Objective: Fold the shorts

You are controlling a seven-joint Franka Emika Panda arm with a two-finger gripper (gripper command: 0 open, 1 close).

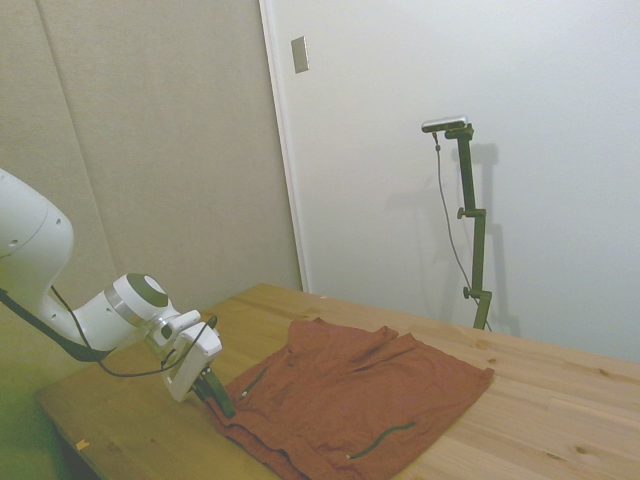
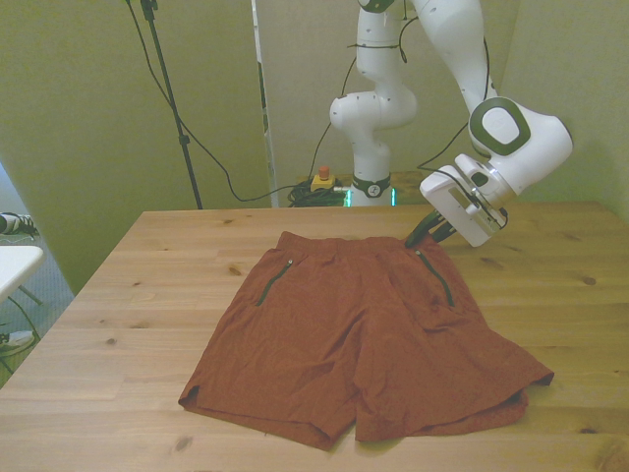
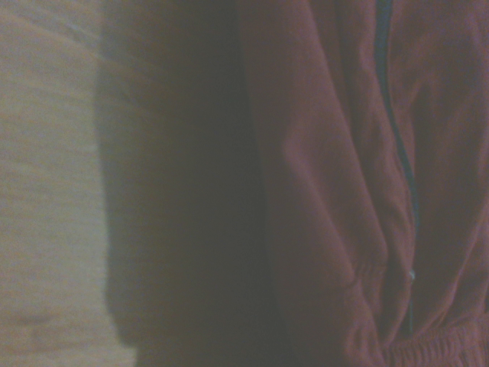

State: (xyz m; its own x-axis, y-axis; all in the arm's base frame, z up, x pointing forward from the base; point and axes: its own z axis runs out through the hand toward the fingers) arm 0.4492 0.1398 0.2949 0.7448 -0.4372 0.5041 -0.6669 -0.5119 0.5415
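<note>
Shorts: one pair, rust-red soft fabric, spread flat on the wooden table, waistband toward the table's far edge in the front view and the two leg openings toward the near edge. Two thin dark green pocket lines run down from the waistband, one on the front view's left, one on the front view's right. Fabric lies mostly smooth, with light creases near the waistband and a slight curl along the hem on the front view's right. In the side view the same shorts occupy the middle of the table, two pocket lines visible, one near the near side edge. Gripper: white body with dark fingers, tilted downward, set at the waistband corner of the shorts on the front view's right; the fingertips sit at or just on the cloth edge. In the side view the gripper meets the fabric's near left corner low over the table. Fingers stand close together with only a narrow gap; whether cloth is pinched between them cannot be told. Wrist view: blurred, showing creased red fabric with a dark pocket line, a heavy shadow band, and bare wood beside it.
</note>
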